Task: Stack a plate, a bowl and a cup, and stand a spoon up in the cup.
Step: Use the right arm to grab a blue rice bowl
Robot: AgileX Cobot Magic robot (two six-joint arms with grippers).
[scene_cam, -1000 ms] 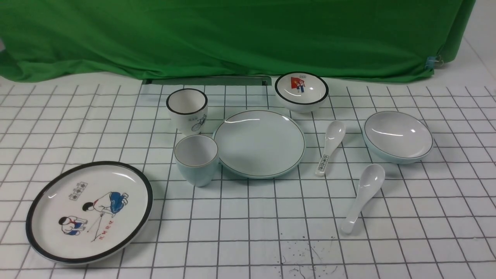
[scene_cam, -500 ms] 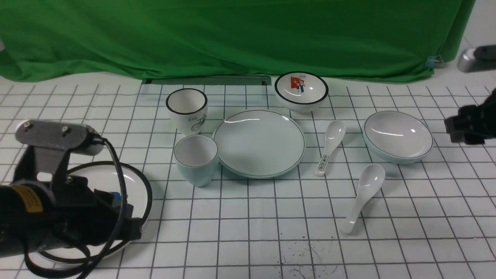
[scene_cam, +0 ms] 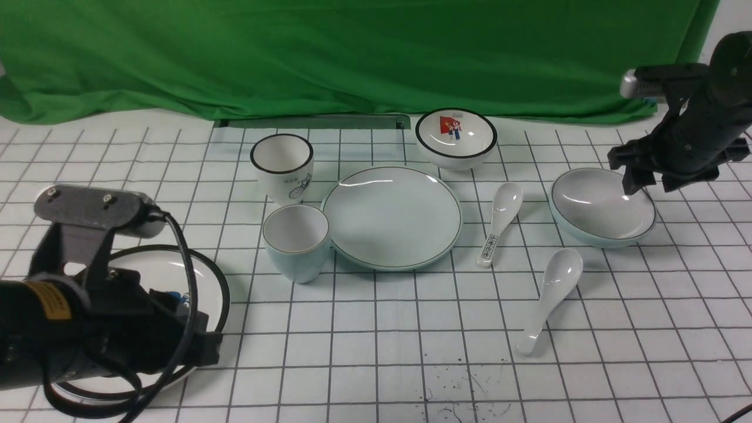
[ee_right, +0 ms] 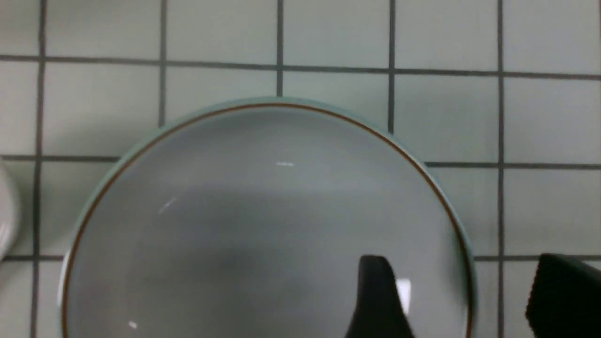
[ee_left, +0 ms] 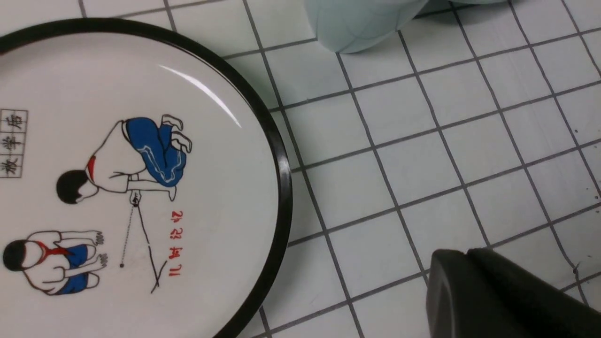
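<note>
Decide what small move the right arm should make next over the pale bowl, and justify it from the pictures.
Probably lower the right end effector slightly: it hangs open above the bowl, one finger inside the rim and one outside, not yet gripping.

On the gridded worktop (scene_cam: pixel 376 329), a pale plate (scene_cam: pixel 392 216). Left of it: plain cup (scene_cam: pixel 296 241), bicycle cup (scene_cam: pixel 282 166), farther off a cartoon plate (ee_left: pixel 211 188). Right: lettered spoon (scene_cam: pixel 500 226), plain spoon (scene_cam: pixel 552 294), wide bowl (scene_cam: pixel 602 207). Behind: picture bowl (scene_cam: pixel 456 138).

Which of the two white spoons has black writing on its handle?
The white ceramic spoon beside the pale blue-green plate; the plain glossy spoon nearer the camera has none.
</note>
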